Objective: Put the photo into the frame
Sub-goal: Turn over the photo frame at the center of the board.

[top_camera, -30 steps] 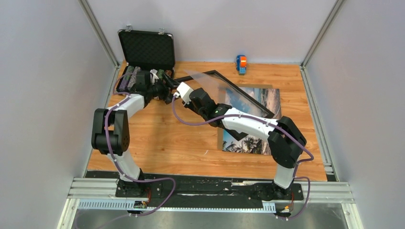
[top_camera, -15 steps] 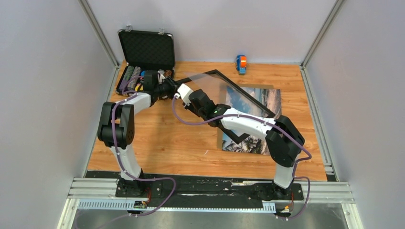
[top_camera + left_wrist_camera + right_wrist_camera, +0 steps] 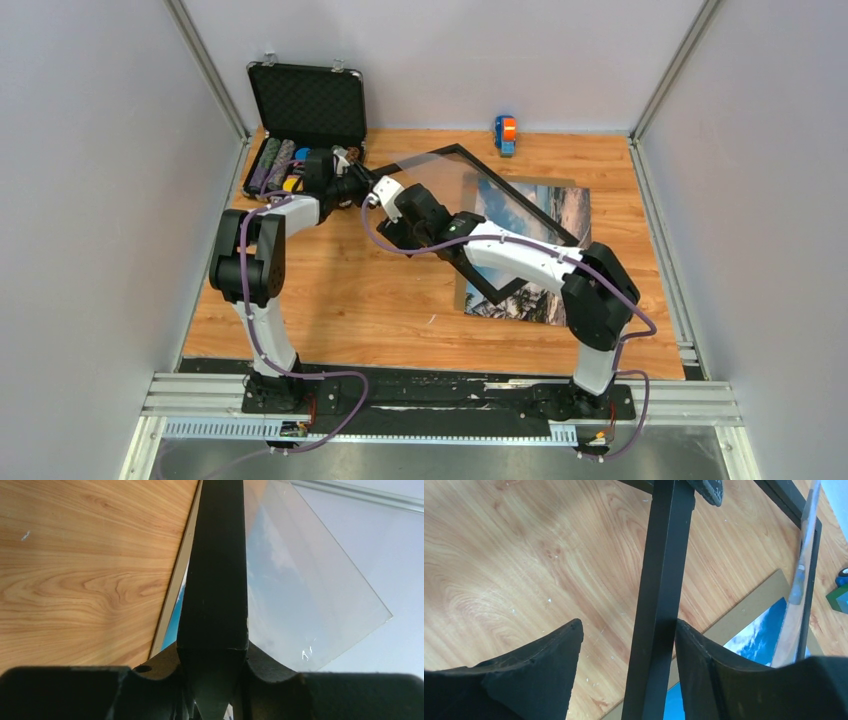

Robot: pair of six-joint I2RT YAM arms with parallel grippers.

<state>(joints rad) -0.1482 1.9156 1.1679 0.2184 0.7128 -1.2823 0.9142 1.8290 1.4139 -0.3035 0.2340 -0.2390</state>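
Observation:
The black frame (image 3: 520, 200) is tilted up off the table over the photo (image 3: 545, 215), a beach print lying flat on a brown backing board (image 3: 462, 290). The clear glass pane (image 3: 430, 175) leans out of the frame at its upper left. My left gripper (image 3: 358, 186) is shut on the frame's left bar (image 3: 215, 580), with the pane (image 3: 300, 595) to its right. My right gripper (image 3: 392, 222) is open around the same bar (image 3: 659, 580); in the right wrist view the right gripper (image 3: 628, 625) has its right finger (image 3: 704, 650) against the bar and the left finger clear of it.
An open black chip case (image 3: 305, 105) stands at the back left, close behind my left arm. A small blue and orange object (image 3: 505, 133) sits at the back edge. Grey walls close the table on three sides.
My left arm swung right and closed on the frame's left bar. The frame's near edge has stayed over the photo. My right gripper shifted slightly along the bar.

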